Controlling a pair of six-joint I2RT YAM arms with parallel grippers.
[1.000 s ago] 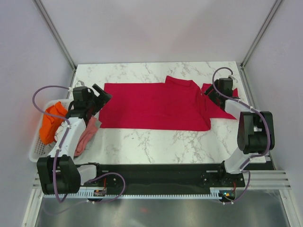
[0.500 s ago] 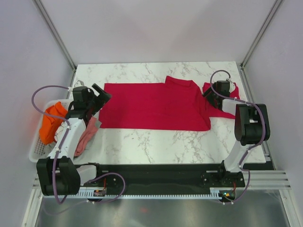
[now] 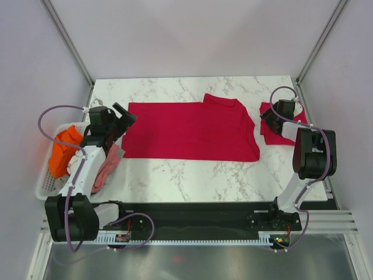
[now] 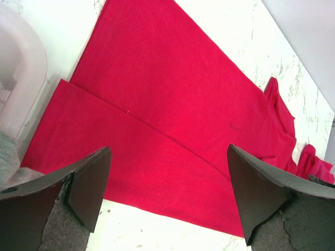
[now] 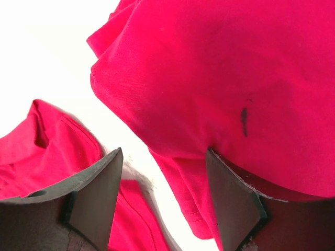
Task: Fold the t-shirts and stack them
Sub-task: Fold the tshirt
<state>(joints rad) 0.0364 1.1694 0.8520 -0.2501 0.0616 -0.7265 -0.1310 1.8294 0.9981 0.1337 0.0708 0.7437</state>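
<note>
Spread shirt [image 3: 186, 131] lies flat across the middle of the marble tabletop [image 3: 175, 175], its long side running left to right and a sleeve jutting out on the far edge. In the left wrist view the spread shirt [image 4: 172, 104] shows a straight edge crossing it at a slant, where one layer lies over another. A bunched shirt [image 3: 273, 135] of the same crimson sits just right of it, with a strip of bare marble between the two.

The left gripper [image 3: 127, 116] hovers over the left end of the spread shirt. Seen from its wrist, the left gripper [image 4: 168, 151] has its fingers spread wide, with nothing between them but the cloth below.

The right gripper [image 3: 269, 115] is down at the far left part of the bunched shirt. From its wrist, the right gripper [image 5: 161, 151] has its fingers apart. The bunched shirt [image 5: 220, 68] swells up beyond them and lies against the right finger, while white tabletop shows beside the left finger, so nothing is pinched. A small dark mark shows on that cloth. More red cloth lies at the lower left of this view; which shirt it belongs to I cannot tell.

A white basket [image 3: 44, 181] stands off the left edge of the tabletop with orange cloth [image 3: 61, 149] in it, and a pink cloth [image 3: 108, 166] hangs between the basket and the tabletop
</note>
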